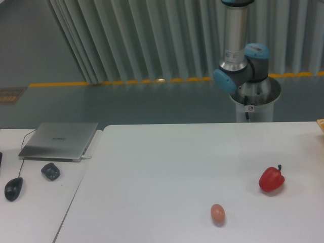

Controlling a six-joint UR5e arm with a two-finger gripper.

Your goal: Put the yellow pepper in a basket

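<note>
Stretching across most of the view, a plain white worktop [167,167] carries two small things: a red bell pepper [271,178] with a dark stem standing near the right side, and a brownish-pink egg [217,213] lying nearer the front edge, well apart from the pepper and to its left. At the far right border, a sliver of something tan [321,124] pokes into the frame at the worktop's rear corner; too little shows to tell what it is.

A second white surface [35,202] adjoins on the left, separated by a thin seam. On it rest a closed silver laptop [59,140], a small dark object [50,171] just in front of the laptop, and a black computer mouse [13,189] with its cable running up toward the laptop.

Behind the worktop, the arm's base [254,99] stands on a round pedestal, with a blue-capped joint [242,71] and a silver upright link [236,25] rising out of the top of the frame. The rest of the arm leaves the view, so the fingers are out of sight and their state cannot be told. The yellow pepper does not show anywhere in the view either.

The room behind has a grey-green floor [126,104] crossed by a yellow line [126,82], and a wall of pale vertical slats [152,35].
</note>
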